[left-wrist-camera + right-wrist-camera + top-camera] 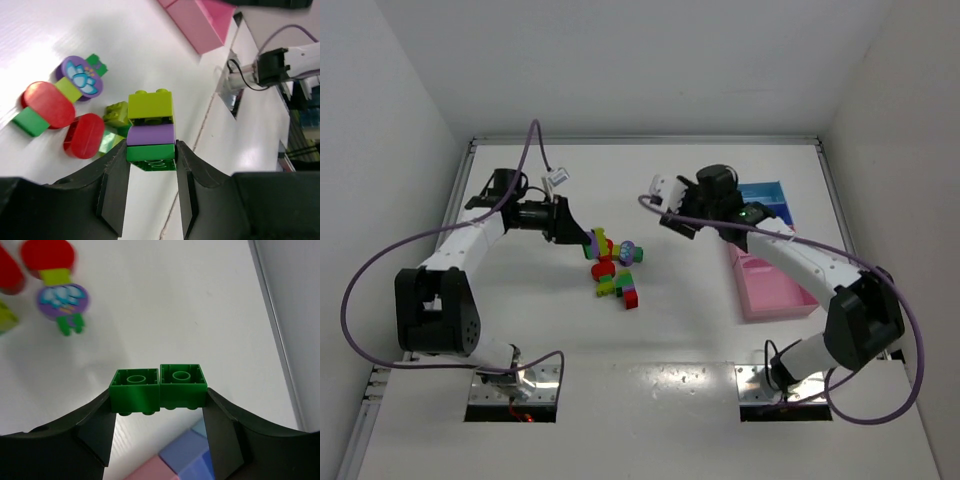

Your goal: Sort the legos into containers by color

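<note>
The legos are light, rigid moulded plastic with smooth, slippery walls, so I take hold across two flat opposite sides, low on the body and never on the studs. The left gripper (150, 160) is clamped on a three-brick stack (150, 132): yellow-green on top, purple in the middle, green at the bottom. Both pads bear on the green and purple layers only, so the top brick rides unsupported and a sideways knock could pop it off. This stack hangs above the edge of the loose pile (613, 270) near the table centre; it is well clear of the surface. The right gripper (157, 397) is closed on a green brick pair (158, 384), jaws set two bricks apart, one pad on each outer face. The seam between the two is probably the weak point. This pair hangs near the pink tray (775, 290) and the blue tray (765, 195).
</note>
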Tool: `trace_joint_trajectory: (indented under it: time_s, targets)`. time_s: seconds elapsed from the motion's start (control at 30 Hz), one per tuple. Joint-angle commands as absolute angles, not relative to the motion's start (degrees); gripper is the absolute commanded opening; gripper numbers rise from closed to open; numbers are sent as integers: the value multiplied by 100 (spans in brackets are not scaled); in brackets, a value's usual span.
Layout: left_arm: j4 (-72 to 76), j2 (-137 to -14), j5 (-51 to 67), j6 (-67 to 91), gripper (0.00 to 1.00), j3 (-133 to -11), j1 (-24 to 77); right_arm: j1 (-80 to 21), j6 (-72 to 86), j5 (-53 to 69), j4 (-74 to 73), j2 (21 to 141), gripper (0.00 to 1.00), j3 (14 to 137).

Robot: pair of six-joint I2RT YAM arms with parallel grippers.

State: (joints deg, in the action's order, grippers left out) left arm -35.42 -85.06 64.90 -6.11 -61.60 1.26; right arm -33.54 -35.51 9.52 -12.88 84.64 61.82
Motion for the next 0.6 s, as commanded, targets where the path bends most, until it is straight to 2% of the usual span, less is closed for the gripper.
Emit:
trace_joint_trajectory:
  time_s: [0.0, 0.13, 0.27, 0.57]
  targets:
    - [-3323, -8244, 6259, -625, 14, -6108, -9, -2691, -2489, 625, -1283, 8262, 13, 6293]
    - [-3155, -8192, 6030, -466, 14, -6108, -62, -1891, -1689, 624, -1511, 8209, 13, 6424]
    - [-3085, -8051, 5748, -404, 14, -6108, -62, -1188, -1073, 1027, -2450, 8262, 13, 6680]
    - [-3032, -7910, 5678, -457, 14, -5924, -62, -686, -1748, 1274, -4577, 7252, 12, 6285]
